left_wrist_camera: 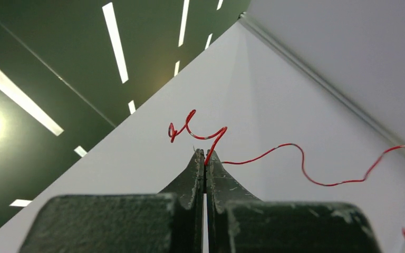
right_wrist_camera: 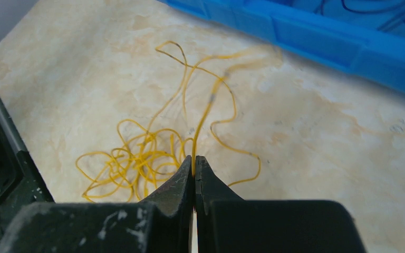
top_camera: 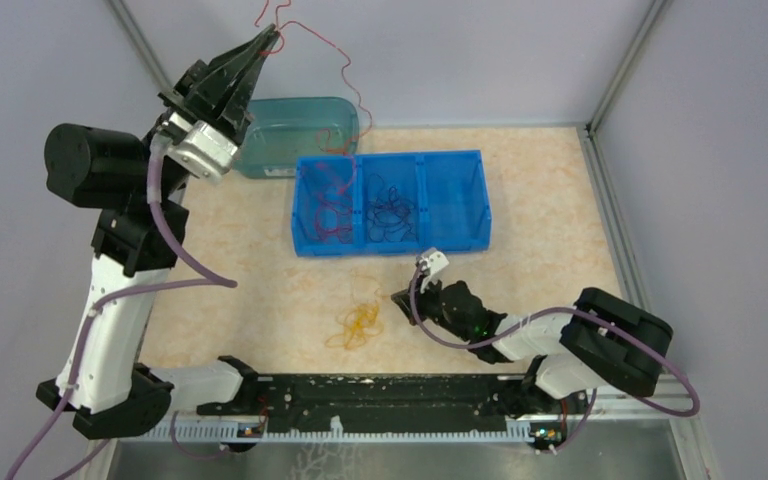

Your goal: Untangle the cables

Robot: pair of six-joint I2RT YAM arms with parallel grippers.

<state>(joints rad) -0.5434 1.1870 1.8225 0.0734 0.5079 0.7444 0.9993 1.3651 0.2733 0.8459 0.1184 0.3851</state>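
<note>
The blue bin (top_camera: 481,200) held red cables (top_camera: 330,215) left, dark cables (top_camera: 392,212) middle; the left gripper (top_camera: 272,38) pinched a red strand (top_camera: 345,75), the right gripper (top_camera: 397,296) a yellow strand (right_wrist_camera: 211,100).

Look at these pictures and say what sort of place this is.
Probably a robotics lab test cell: a left arm and right arm bolted at the table edge, plain enclosing walls, and a blue bin holding sorted cables.

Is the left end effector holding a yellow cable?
No: in the left wrist view the left end effector is shut on a thin red cable.
</note>
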